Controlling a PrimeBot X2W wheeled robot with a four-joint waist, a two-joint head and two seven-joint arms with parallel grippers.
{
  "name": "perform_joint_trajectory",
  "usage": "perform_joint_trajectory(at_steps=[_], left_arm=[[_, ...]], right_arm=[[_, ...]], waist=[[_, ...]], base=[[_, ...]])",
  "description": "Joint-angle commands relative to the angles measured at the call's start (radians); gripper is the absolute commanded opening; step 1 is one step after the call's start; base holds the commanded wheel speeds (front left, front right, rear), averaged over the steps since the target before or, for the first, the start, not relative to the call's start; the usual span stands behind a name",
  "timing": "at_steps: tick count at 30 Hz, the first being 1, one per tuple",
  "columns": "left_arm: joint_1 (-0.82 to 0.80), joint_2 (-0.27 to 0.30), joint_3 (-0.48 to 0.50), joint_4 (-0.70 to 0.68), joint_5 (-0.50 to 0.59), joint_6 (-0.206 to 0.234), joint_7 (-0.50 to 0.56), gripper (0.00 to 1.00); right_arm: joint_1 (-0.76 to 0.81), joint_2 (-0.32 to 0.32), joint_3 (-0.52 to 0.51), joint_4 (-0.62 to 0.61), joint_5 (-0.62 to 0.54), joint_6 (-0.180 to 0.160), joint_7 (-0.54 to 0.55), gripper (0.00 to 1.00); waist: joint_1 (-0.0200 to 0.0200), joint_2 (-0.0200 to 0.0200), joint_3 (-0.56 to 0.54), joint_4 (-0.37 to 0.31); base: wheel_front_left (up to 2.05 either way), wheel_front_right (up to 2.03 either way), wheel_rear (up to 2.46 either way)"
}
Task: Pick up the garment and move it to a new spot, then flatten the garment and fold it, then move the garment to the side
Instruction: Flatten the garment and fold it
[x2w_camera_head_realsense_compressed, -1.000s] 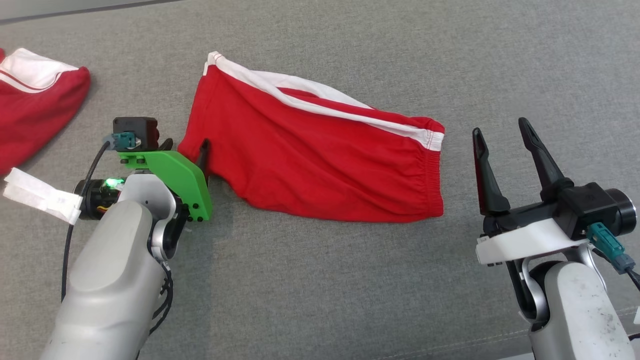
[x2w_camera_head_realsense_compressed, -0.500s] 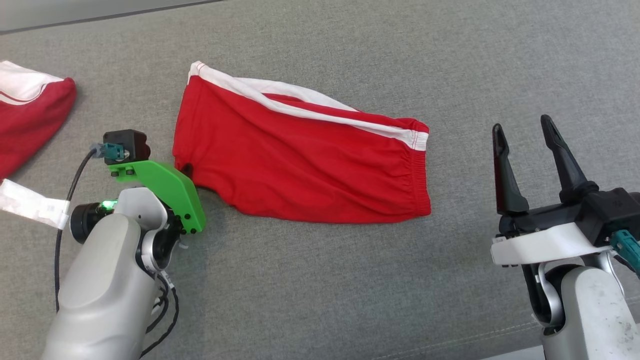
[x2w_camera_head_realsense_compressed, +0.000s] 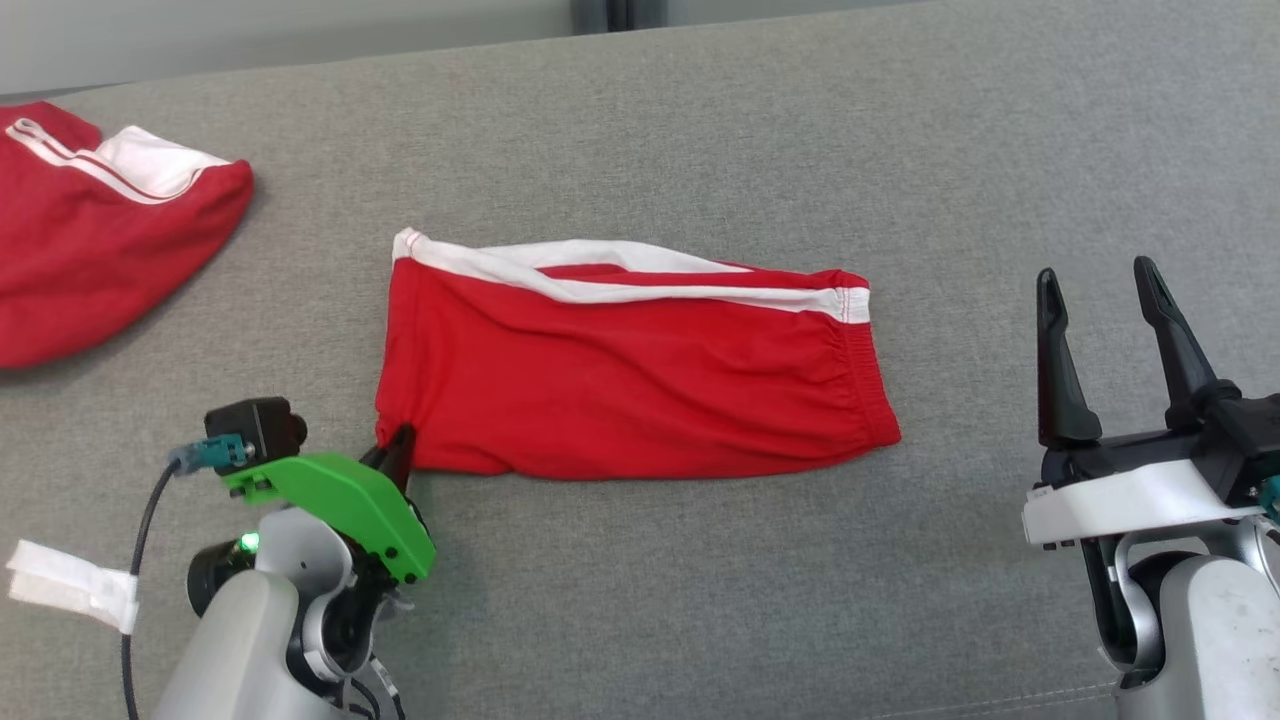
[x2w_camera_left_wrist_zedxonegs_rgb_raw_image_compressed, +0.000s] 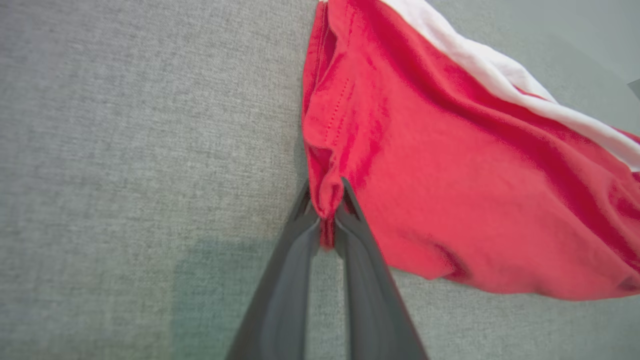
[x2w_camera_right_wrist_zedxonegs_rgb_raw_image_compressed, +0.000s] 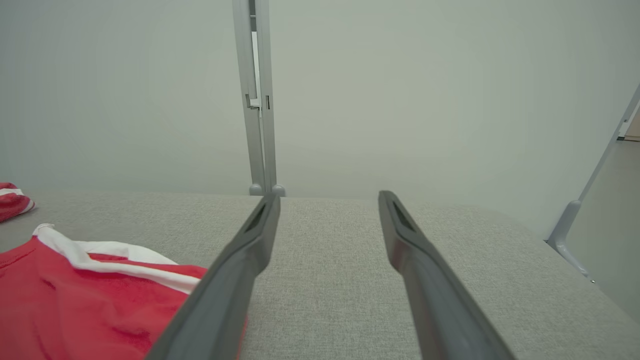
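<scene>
The garment is a pair of red shorts with a white side stripe, lying folded and fairly flat in the middle of the grey surface. My left gripper is at its near left corner, shut on a pinch of the red hem. The left wrist view shows that fold of the garment squeezed between my dark fingers. My right gripper hovers open to the right of the waistband, apart from the cloth. The right wrist view shows the garment at lower left and my right gripper with nothing between its fingers.
A second red and white garment lies bunched at the far left. The grey upholstered surface ends at a pale wall with a metal post behind it. A white tag hangs on my left arm's cable.
My left gripper went from open at the garment's left corner to shut on the hem. The head camera shifted, so the whole scene sits lower in view and the garment lies more level.
</scene>
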Motion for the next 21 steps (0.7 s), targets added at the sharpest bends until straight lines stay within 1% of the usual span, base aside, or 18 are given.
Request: perform_joint_trajectory(at_steps=[1,7,10,11,12,13,14,17,21], left_arm=[[0.039,-0.007,0.0,-0.023,-0.007,0.012,-0.011,0.0],[0.129,-0.05,-0.017,-0.087,-0.012,0.036,-0.047,0.0],[0.143,-0.059,-0.017,-0.096,-0.003,0.042,-0.074,0.0],[0.147,-0.064,-0.017,-0.098,0.003,0.045,-0.088,0.05],[0.15,-0.066,-0.018,-0.097,0.007,0.047,-0.1,0.37],[0.151,-0.065,-0.021,-0.094,0.019,0.051,-0.114,0.78],[0.149,-0.06,-0.024,-0.091,0.032,0.051,-0.13,1.0],[0.141,-0.06,-0.027,-0.09,0.06,0.042,-0.192,1.0],[0.133,-0.044,-0.036,-0.087,0.105,0.034,-0.264,1.0]], right_arm=[[0.014,-0.001,-0.003,0.0,-0.007,-0.002,0.004,1.0],[0.02,-0.001,0.004,0.015,-0.006,-0.002,0.017,1.0],[0.021,-0.001,0.006,0.023,-0.006,-0.002,0.023,1.0],[0.021,-0.001,0.009,0.028,-0.007,-0.002,0.027,1.0],[0.023,-0.001,0.009,0.034,-0.005,-0.002,0.03,1.0],[0.024,-0.001,0.007,0.041,-0.004,-0.002,0.032,1.0],[0.025,-0.001,0.003,0.051,-0.005,-0.002,0.034,1.0],[0.027,-0.001,-0.005,0.083,-0.01,-0.002,0.039,1.0],[0.031,-0.001,-0.007,0.13,0.009,-0.002,0.066,1.0]], waist=[[0.0,0.0,-0.034,0.04],[0.0,0.0,-0.066,0.075],[0.0,0.0,-0.075,0.08],[0.0,0.0,-0.078,0.082],[0.0,0.0,-0.081,0.083],[0.0,0.0,-0.085,0.084],[0.0,0.0,-0.088,0.085],[0.0,0.0,-0.101,0.09],[0.0,0.0,-0.122,0.099]], base=[[0.0,0.0,0.0],[0.0,0.0,0.0],[0.0,0.0,0.0],[0.0,0.0,0.0],[0.0,0.0,0.0],[0.0,0.0,0.0],[0.0,0.0,0.0],[0.0,0.0,0.0],[0.0,0.0,0.0]])
